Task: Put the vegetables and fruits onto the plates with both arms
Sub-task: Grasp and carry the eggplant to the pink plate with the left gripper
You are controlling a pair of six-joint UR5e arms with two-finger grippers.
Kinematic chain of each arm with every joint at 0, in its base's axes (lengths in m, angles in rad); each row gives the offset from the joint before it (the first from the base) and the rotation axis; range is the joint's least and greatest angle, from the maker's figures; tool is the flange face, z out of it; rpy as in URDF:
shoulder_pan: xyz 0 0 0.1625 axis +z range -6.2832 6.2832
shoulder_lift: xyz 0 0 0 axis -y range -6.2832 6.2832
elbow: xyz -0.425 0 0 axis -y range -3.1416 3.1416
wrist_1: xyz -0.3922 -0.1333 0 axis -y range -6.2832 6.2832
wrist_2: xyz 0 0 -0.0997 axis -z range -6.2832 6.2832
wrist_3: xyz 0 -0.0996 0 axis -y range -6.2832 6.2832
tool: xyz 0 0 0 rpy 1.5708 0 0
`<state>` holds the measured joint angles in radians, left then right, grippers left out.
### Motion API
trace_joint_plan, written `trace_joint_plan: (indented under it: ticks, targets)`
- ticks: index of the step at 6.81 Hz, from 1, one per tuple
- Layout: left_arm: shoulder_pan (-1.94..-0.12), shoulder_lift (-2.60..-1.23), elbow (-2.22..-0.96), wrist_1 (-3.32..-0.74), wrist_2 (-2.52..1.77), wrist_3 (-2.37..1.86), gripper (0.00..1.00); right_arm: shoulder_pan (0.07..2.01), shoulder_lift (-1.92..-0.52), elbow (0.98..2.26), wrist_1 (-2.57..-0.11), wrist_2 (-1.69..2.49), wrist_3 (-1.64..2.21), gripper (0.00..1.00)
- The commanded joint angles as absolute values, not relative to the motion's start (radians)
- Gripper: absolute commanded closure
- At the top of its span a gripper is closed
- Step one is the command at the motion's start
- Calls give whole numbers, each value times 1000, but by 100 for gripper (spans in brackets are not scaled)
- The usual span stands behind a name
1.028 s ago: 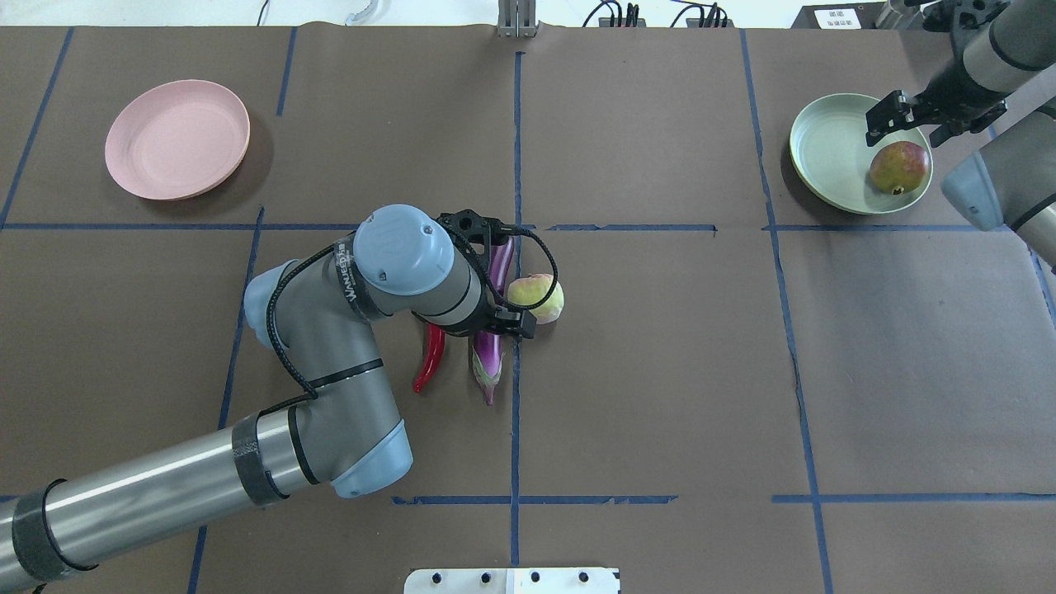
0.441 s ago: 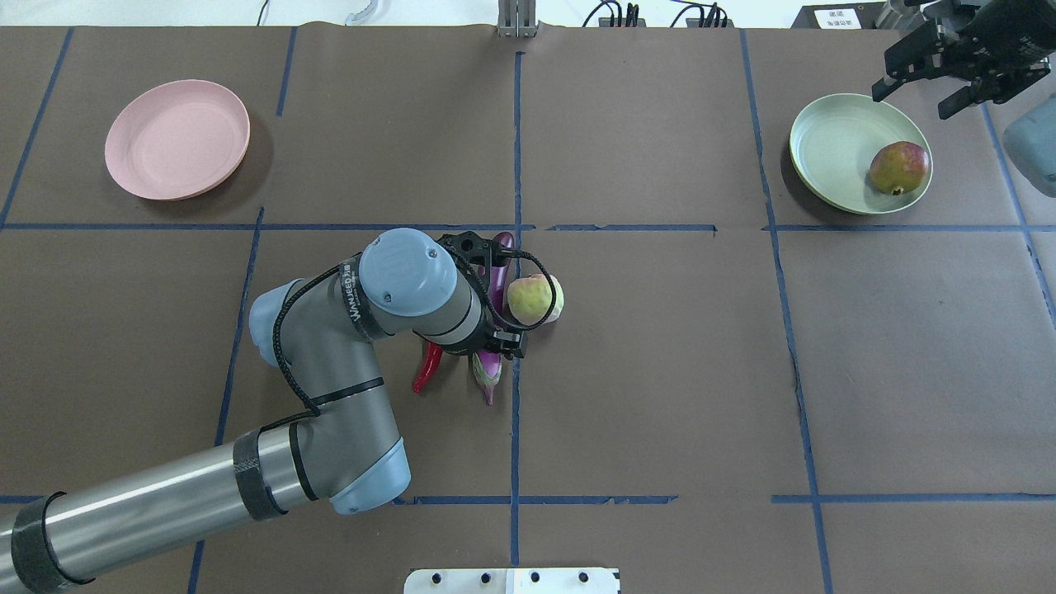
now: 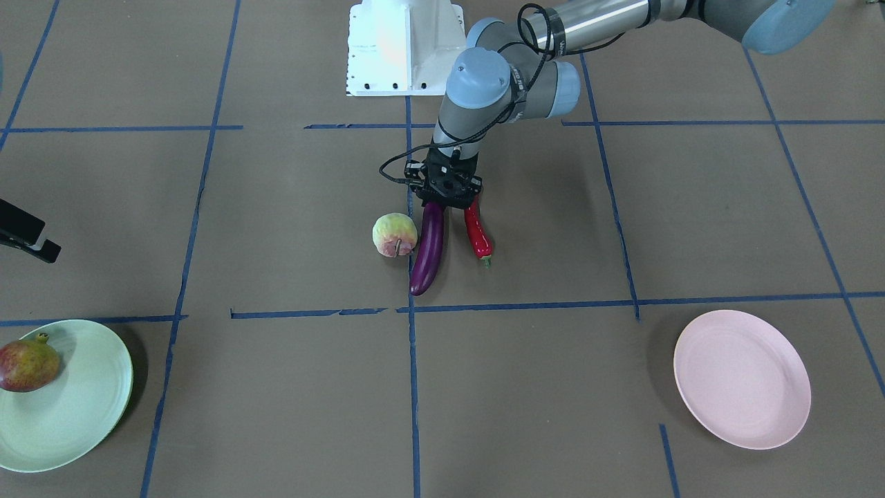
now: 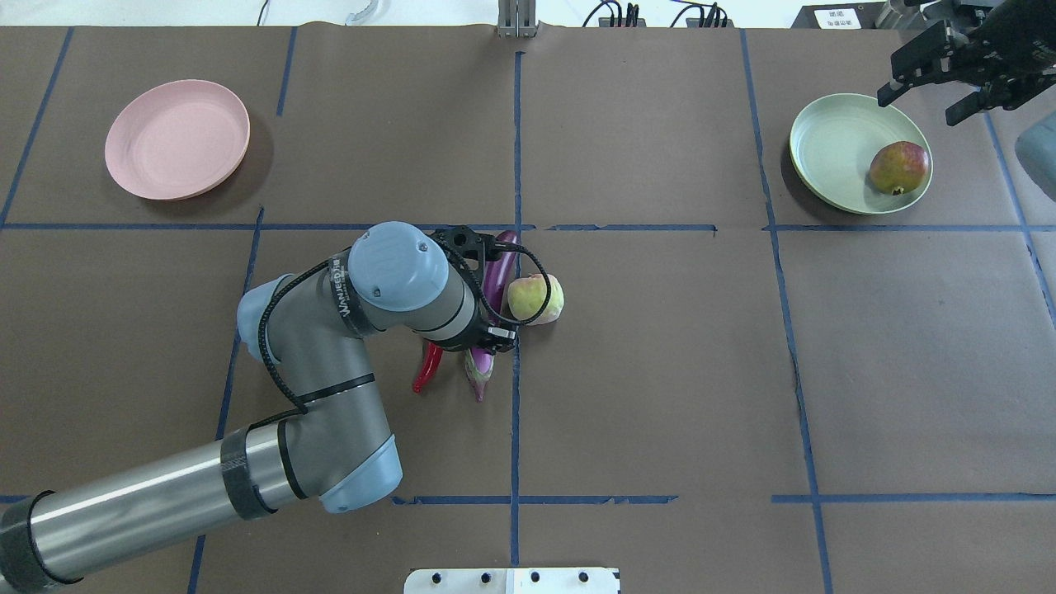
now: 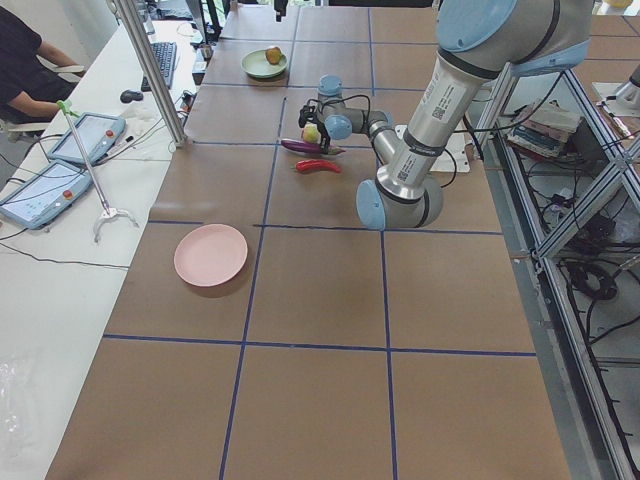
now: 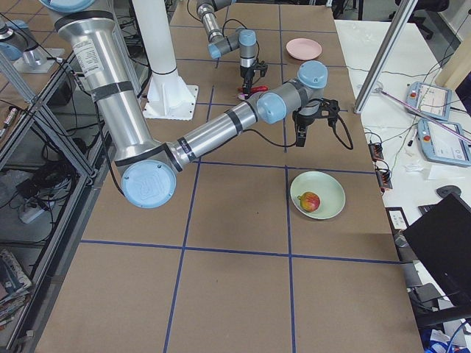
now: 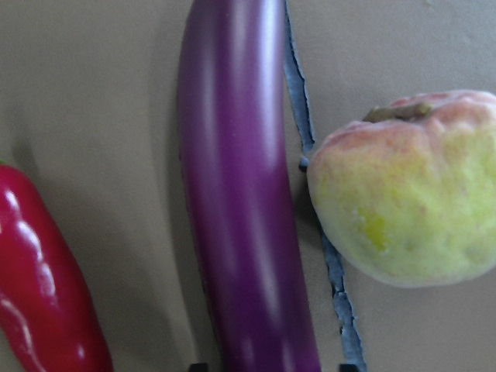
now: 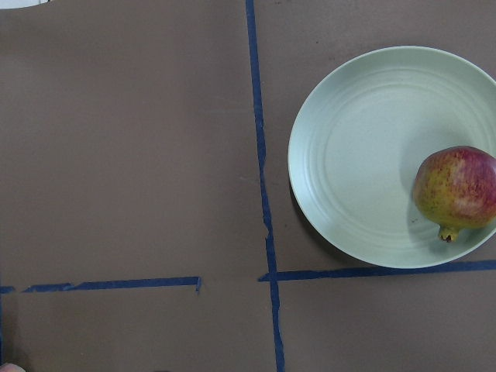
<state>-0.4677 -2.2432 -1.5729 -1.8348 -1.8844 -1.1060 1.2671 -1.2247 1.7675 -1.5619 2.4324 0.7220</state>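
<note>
My left gripper (image 3: 449,199) is low over the cap end of the purple eggplant (image 3: 427,252). Its jaws are open, one on each side of the eggplant (image 7: 240,194), with small gaps. The red chili (image 3: 477,235) lies on one side of it, and the yellow-green apple-like fruit (image 3: 394,235) touches the other side. The pomegranate (image 4: 899,167) lies on the mint green plate (image 4: 833,148). My right gripper (image 4: 922,101) is open and empty, raised over the plate's far right rim. The pink plate (image 4: 177,139) holds nothing.
Blue tape lines divide the brown table cover. The white base block (image 3: 404,48) is at the robot's edge. A side table with tablets (image 5: 85,135) and a seated person runs along the far side. A metal post (image 5: 150,70) stands at that edge.
My left gripper has come lower and slightly nearer over the eggplant, and the eggplant's cap end has shifted a little. My right gripper has lifted from the pomegranate to above the far right rim.
</note>
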Motion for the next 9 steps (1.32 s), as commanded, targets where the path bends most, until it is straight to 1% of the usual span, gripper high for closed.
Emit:
trace_joint_plan:
  ticks: [1,2,3,4,5,6,7,8,9]
  targets:
    - [-517,-2133,-1824,-1693,-1882,-1121,98,1267,-1235,1772,-1562,2431,721,0]
    - [-578,-2120,-1853,-1681,-1884,-1214,97,1267,-1235,1776,-1562,2431,722,0]
    - [-621,-2105,-1850,-1680,-1882,-1253,95,1263,-1235,1788,-1563,2433,724,0]
    - [-680,-2055,-1838,-1678,-1885,-1275,94,1238,-1250,1828,-1563,2428,759,0]
    - [-757,-2036,-1798,-1678,-1888,-1276,94,1174,-1255,1882,-1557,2387,879,0]
    - [-855,-2033,-1690,-1706,-1893,-1243,94,1070,-1249,1949,-1555,2300,1010,0]
    - [-902,-2034,-1581,-1786,-1896,-1141,91,1002,-1238,1982,-1555,2277,1113,0]
    - [-987,-2036,-1452,-1902,-1983,-1047,91,929,-1198,1999,-1555,2231,1220,0]
    - [-1020,-2036,-1375,-1955,-2026,-982,86,840,-1163,2000,-1555,2147,1323,0]
